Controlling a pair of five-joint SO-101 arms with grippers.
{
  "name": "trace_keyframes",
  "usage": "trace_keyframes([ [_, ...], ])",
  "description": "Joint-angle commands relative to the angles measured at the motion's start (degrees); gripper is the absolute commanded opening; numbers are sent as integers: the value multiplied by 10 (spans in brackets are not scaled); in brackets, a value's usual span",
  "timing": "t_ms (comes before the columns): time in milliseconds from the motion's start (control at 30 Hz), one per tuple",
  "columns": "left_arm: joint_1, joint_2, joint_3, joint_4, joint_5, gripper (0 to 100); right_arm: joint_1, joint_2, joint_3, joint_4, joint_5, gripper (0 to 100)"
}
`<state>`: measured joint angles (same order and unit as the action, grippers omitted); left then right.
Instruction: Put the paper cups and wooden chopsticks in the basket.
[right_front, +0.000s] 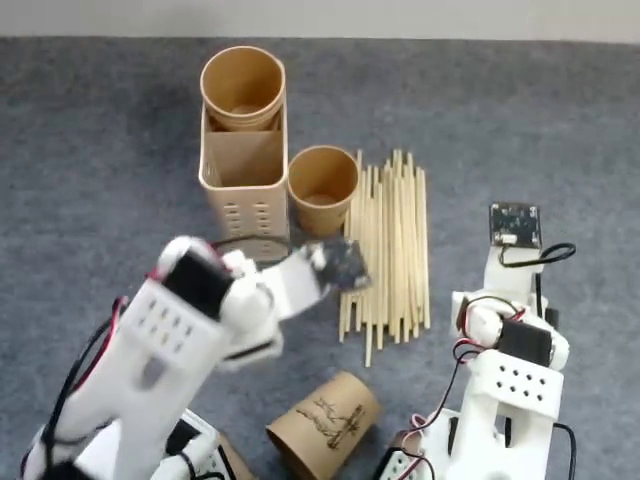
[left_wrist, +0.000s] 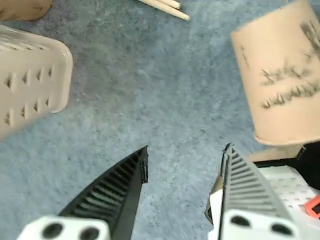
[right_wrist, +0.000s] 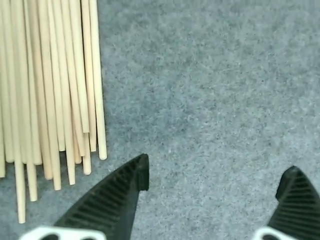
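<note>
A tan basket (right_front: 243, 175) stands upright at the back with one paper cup (right_front: 243, 88) in its far end. A second cup (right_front: 322, 188) stands beside the basket. Right of that cup lies a pile of wooden chopsticks (right_front: 385, 245). A third cup (right_front: 322, 422) lies on its side near the front; it is also in the left wrist view (left_wrist: 282, 80). My left gripper (left_wrist: 185, 150) is open over bare carpet between the basket's corner (left_wrist: 30, 75) and the lying cup. My right gripper (right_wrist: 217, 167) is open and holds nothing, just beside the near ends of the chopsticks (right_wrist: 50, 90).
Grey carpet covers the table. The left arm (right_front: 190, 320) leans over the space in front of the basket. The right arm (right_front: 510, 350) stands at the front right. Chopstick ends (left_wrist: 165, 6) lie past the left gripper.
</note>
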<state>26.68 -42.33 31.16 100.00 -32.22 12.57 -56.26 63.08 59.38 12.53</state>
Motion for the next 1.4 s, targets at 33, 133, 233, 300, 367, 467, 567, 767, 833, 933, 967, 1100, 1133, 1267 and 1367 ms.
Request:
trace_keyframes([
  [33, 8, -142, 155, 4, -56, 290, -6, 0, -2, -8, -3, 393],
  [133, -30, -228, 177, 8, -101, 307, -7, 0, -2, -13, -3, 393],
  [233, -60, -277, 200, 8, -201, 309, -7, 0, -2, -13, -3, 393],
  [300, -65, -293, 212, 5, -222, 309, -7, 0, -2, -13, -3, 393],
  [367, -44, -299, 216, 4, -212, 309, -7, 0, -2, -13, -3, 393],
  [467, 32, -299, 216, 4, -167, 307, -7, 1, -2, -24, -3, 393],
  [567, 133, -299, 222, 3, -124, 307, -7, 1, -2, -27, -3, 393],
  [767, 247, -299, 237, -16, -96, 309, -7, 1, -1, -27, -3, 393],
  [833, 263, -299, 239, -17, -96, 309, -7, 1, -1, -28, -3, 393],
  [933, 267, -299, 257, -47, -96, 309, -7, 1, -1, -28, -3, 393],
  [967, 267, -299, 275, -69, -96, 308, -7, 1, -2, -28, -3, 393],
  [1100, 267, -298, 367, -172, -96, 307, -7, 1, -2, -28, -3, 393],
  [1133, 267, -298, 389, -198, -96, 306, -7, 1, -2, -28, -3, 393],
  [1267, 250, -299, 440, -287, -65, 306, -7, 1, -2, -28, -3, 393],
  [1367, 181, -301, 438, -328, -67, 293, -7, 1, -2, -28, -3, 393],
])
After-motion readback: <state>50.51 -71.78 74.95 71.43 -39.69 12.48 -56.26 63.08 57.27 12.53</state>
